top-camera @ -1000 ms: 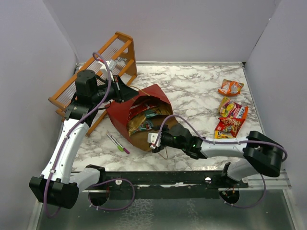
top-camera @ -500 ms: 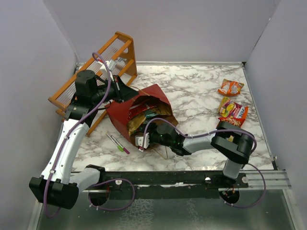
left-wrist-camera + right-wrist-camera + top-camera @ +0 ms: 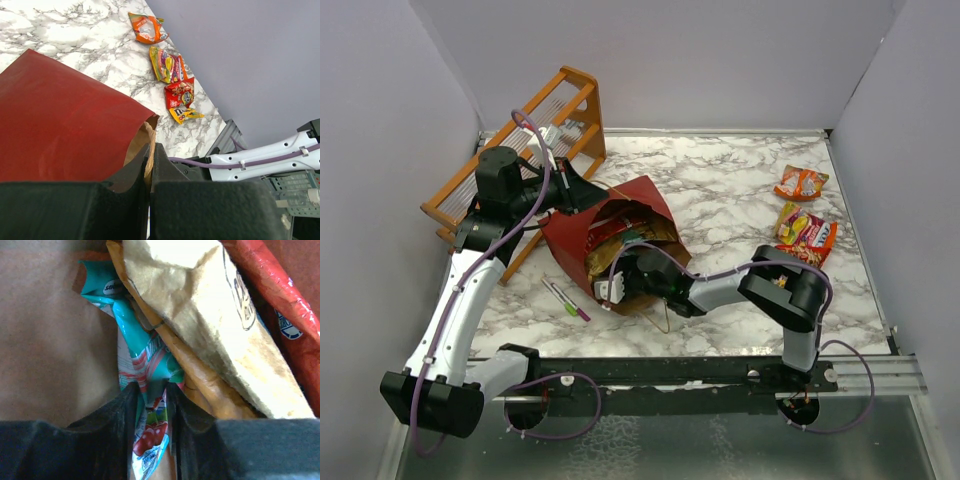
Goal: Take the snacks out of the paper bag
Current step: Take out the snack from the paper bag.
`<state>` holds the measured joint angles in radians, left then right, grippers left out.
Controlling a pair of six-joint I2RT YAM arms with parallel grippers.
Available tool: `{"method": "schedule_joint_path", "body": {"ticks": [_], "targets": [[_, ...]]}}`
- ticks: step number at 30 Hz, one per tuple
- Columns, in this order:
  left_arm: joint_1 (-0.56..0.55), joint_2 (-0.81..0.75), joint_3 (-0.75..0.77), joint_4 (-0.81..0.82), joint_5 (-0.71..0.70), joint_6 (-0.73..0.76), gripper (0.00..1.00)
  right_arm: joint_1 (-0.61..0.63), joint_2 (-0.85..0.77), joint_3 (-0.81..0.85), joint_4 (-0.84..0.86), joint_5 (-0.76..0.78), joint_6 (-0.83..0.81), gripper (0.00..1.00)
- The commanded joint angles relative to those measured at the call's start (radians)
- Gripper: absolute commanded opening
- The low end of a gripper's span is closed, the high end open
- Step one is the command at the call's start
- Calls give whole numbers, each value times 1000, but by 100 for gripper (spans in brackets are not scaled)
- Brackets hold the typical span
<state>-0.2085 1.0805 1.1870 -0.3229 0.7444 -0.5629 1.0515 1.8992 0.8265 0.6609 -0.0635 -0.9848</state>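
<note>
1. The step in hand is fetching another snack from inside the paper bag point(image 3: 578, 238), which lies on its side on the marble table point(image 3: 720, 180).
2. The left gripper point(image 3: 150, 152) is clamped on the bag's cord handle, propping the mouth open.
3. The right gripper point(image 3: 150, 390) sits deep in the bag, its fingers pinching a teal packet point(image 3: 131, 335) that lies against a tan packet point(image 3: 210, 325) and a red packet point(image 3: 280, 305).
4. Next, I'd judge, it needs a straight pull back out. The foil could slip, or its neighbours could be dragged along.
5. Four packets point(image 3: 803, 238) already lie out at the right.
6. The teal packet's white oval reads something like "sou…", and cherries are printed lower down. The tan packet's round stamp is unreadable.
</note>
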Motion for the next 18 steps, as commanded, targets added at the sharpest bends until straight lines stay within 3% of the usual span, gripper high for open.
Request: {"method": "schedule_joint_path", "body": {"ticks": [1,8,18], "targets": [[6,-34,8,16,7,-2,0,-1,-1,10,9,-1,13,25],[6,-31,6,15,3,-2,0,0,-106,-10,-76,-50,65,1],[7,-18,15,15,-5,1,0,1,-402,-23,-557,-284,189,1]]}}
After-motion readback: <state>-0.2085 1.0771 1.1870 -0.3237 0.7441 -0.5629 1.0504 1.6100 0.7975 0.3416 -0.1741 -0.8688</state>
